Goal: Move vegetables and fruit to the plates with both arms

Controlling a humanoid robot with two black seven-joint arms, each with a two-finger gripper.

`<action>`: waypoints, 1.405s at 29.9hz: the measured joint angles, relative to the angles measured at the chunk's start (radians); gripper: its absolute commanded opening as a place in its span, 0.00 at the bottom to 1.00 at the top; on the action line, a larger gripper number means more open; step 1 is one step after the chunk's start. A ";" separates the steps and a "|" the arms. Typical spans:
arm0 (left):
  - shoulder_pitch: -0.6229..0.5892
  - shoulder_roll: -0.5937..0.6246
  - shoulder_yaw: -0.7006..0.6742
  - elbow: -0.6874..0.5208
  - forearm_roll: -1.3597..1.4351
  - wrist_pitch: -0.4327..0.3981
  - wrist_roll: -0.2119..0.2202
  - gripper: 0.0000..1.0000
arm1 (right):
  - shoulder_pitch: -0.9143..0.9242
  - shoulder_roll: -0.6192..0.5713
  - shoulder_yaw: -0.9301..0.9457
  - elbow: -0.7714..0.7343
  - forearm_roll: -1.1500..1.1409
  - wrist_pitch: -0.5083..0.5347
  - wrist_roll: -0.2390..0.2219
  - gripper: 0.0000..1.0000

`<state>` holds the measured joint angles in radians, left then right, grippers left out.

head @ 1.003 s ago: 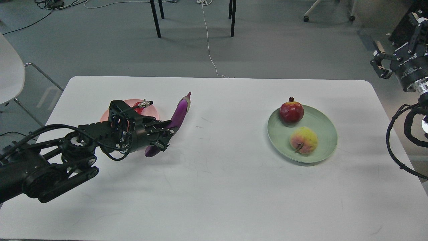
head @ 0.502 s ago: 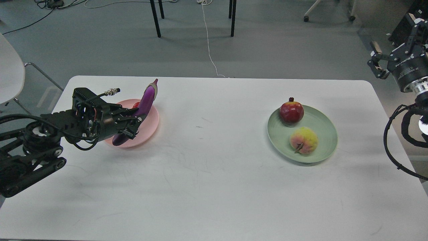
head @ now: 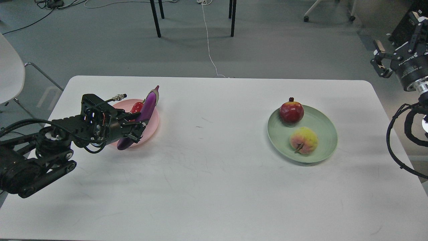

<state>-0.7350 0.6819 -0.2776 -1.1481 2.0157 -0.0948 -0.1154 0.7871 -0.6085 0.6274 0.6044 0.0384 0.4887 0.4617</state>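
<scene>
My left gripper (head: 136, 130) is opening around the lower half of the purple eggplant (head: 149, 103). It is letting go of the eggplant, tilted over the pale pink plate (head: 153, 124), cap end pointing away and blunt end past the plate's front rim. The red chili pepper (head: 136, 107) lies on the pink plate behind the eggplant, partly hidden. The pomegranate (head: 291, 111) and the peach-like fruit (head: 303, 140) sit on the pale green plate (head: 324, 129) at the right. My right gripper (head: 378, 57) is raised off the table's far right corner, open and empty.
The white table (head: 214, 187) spans the view. A white chair (head: 10, 73) stands off its left edge. Black table legs (head: 155, 20) and a white cable (head: 209, 43) are on the floor beyond the far edge.
My left gripper carried the eggplant leftward from the table to over the pink plate, then shifted slightly right. The right arm barely moved.
</scene>
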 measured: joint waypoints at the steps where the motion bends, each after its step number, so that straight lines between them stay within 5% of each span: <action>1: 0.000 0.000 0.000 0.003 0.000 0.000 0.001 0.83 | 0.000 0.000 0.000 0.000 0.000 0.000 0.000 0.99; 15: -0.010 0.009 -0.047 0.005 -0.092 0.040 -0.008 0.97 | 0.012 0.000 0.000 -0.009 -0.001 0.000 0.000 0.99; 35: -0.102 0.001 -0.343 0.081 -1.343 0.052 -0.014 0.98 | 0.063 -0.005 0.046 -0.022 0.006 0.000 0.002 0.98; 42: -0.101 -0.098 -0.460 0.142 -1.755 0.000 -0.013 0.98 | 0.064 0.005 0.070 -0.037 0.015 0.000 -0.007 0.98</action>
<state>-0.8359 0.5844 -0.7372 -1.0060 0.2605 -0.0949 -0.1289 0.8507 -0.6033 0.6969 0.5675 0.0531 0.4887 0.4546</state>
